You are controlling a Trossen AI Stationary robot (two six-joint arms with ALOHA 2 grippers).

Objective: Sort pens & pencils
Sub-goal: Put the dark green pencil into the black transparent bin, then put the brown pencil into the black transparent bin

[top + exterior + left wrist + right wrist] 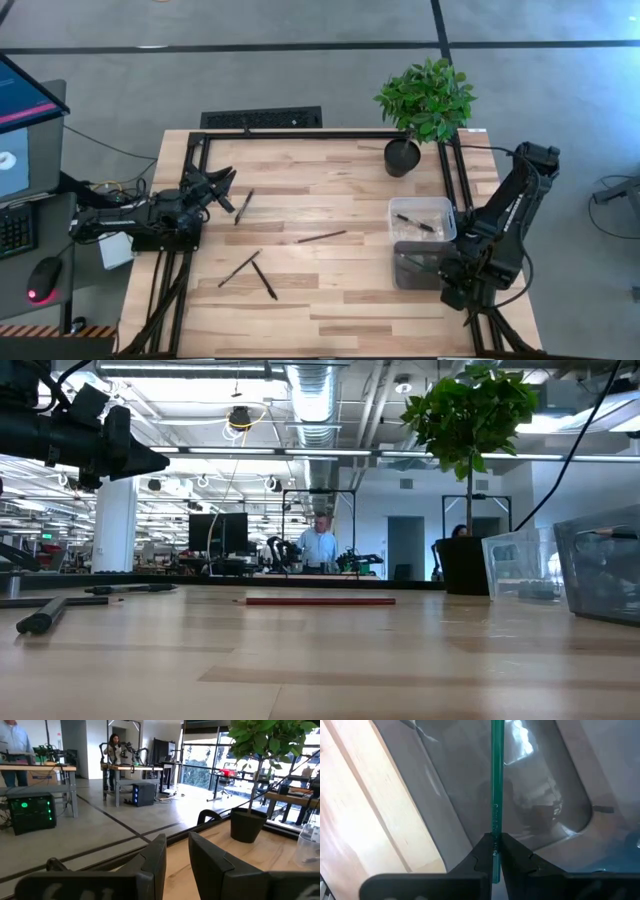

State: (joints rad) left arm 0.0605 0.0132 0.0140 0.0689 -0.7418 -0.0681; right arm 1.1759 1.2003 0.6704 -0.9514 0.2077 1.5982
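Beside the potted plant (pixel 425 105), two clear bins (pixel 422 220) are seen from above; only the right wrist view shows a green pencil (pixel 496 795) clamped between the right gripper (pixel 494 851) fingers over the nearer bin. Two pens (pixel 262 278) and two pencils lie well left of the plant, near the slightly parted left gripper (pixel 222 190).

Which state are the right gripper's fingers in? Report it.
Shut on a green pencil. The right gripper pinches it between both fingers above the clear bin.
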